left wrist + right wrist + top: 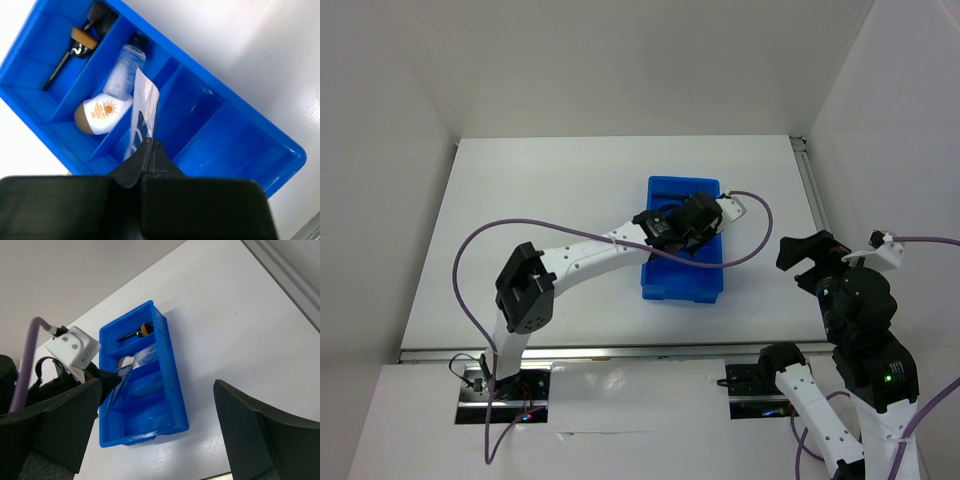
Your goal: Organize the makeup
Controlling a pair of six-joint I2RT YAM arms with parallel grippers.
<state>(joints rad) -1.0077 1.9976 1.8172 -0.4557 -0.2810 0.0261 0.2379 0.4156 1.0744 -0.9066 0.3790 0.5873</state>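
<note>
Left gripper sits over the blue tray at mid-frame in the top view. Your right gripper hangs at the right, well apart, above the table.

From the left wrist, the fingers are pinched narrow on a thin strip, held on edge over the tray's middle, probably so it slots between the dividers. A tube and an oval lie just beside it, with a brush farther upper left; mind them.

From the right wrist, your right gripper is spread wide, holding nothing.
</note>
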